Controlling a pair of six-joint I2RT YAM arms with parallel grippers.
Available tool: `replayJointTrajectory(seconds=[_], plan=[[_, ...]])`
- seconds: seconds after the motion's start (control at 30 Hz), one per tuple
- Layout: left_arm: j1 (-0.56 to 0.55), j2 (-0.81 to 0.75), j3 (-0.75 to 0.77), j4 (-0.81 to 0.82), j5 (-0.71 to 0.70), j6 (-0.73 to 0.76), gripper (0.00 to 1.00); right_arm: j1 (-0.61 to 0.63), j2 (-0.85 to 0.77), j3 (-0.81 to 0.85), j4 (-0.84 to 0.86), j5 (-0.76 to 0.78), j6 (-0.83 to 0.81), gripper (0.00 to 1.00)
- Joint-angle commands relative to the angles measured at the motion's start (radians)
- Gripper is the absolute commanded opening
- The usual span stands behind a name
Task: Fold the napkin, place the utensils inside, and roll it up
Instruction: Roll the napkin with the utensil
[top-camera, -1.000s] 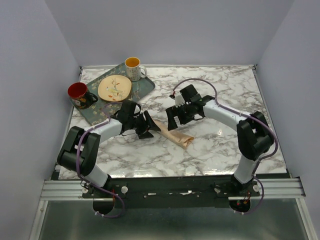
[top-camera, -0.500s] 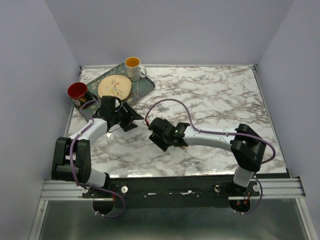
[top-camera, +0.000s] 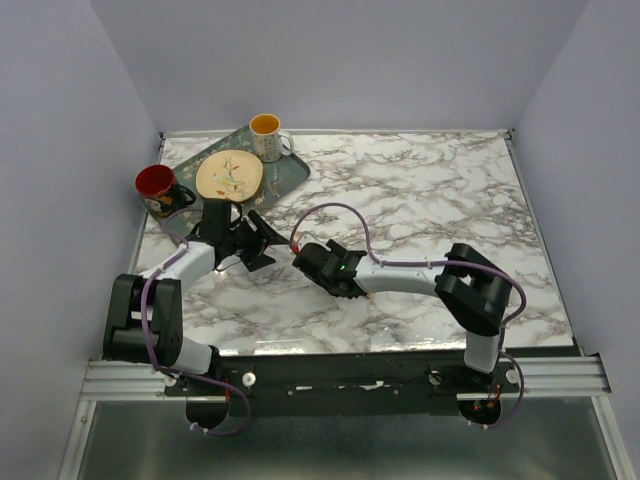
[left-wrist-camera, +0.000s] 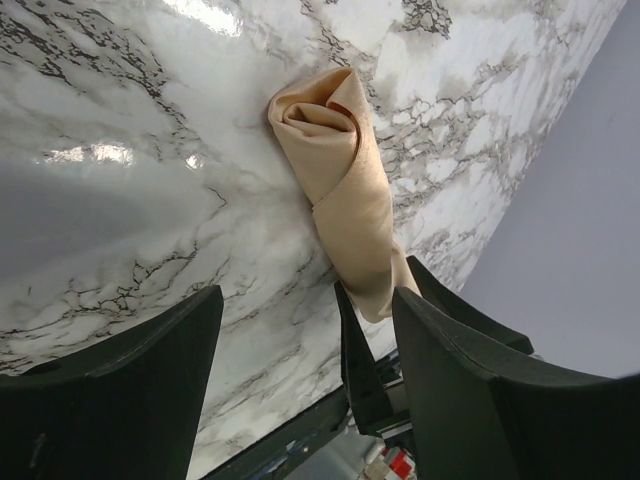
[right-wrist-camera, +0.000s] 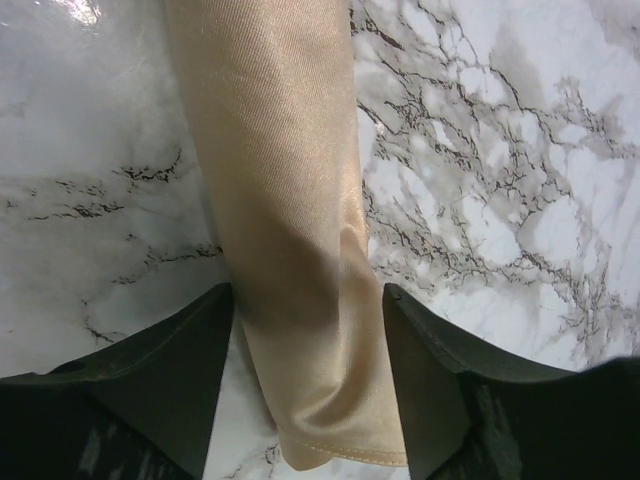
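Right wrist: napkin (right-wrist-camera: 270, 150) lies between the right gripper's (right-wrist-camera: 307, 292) spread fingers; left gripper (left-wrist-camera: 305, 300) also spread, nearby.

white arm links (top-camera: 405, 277), black joints (top-camera: 470, 295), purple cables (top-camera: 335, 206)

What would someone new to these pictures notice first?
The rolled peach napkin lying on the marble table, front and centre, draws the eye. The right gripper stands open astride one end, and the left gripper is open just to its left. Next comes the tray at the far left corner, with a floral plate, a red mug and a white mug.
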Motion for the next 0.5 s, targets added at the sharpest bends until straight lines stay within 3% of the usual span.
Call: replayJointTrajectory(seconds=[0.0, 0.13, 0.33, 0.47], plan=[[-0.011, 0.008, -0.012, 0.042, 0.036, -0.021, 0.79, 0.001, 0.024, -0.023, 0.058, 0.049, -0.028, 0.66], [-0.028, 0.025, -0.015, 0.078, 0.045, -0.058, 0.79, 0.000, 0.047, -0.023, 0.080, 0.055, -0.035, 0.65], [-0.043, 0.046, -0.015, 0.095, 0.049, -0.069, 0.79, -0.002, 0.089, -0.011, 0.129, 0.052, -0.065, 0.52], [-0.043, 0.049, -0.019, 0.094, 0.054, -0.063, 0.79, -0.011, 0.109, 0.001, 0.141, 0.009, -0.069, 0.32]])
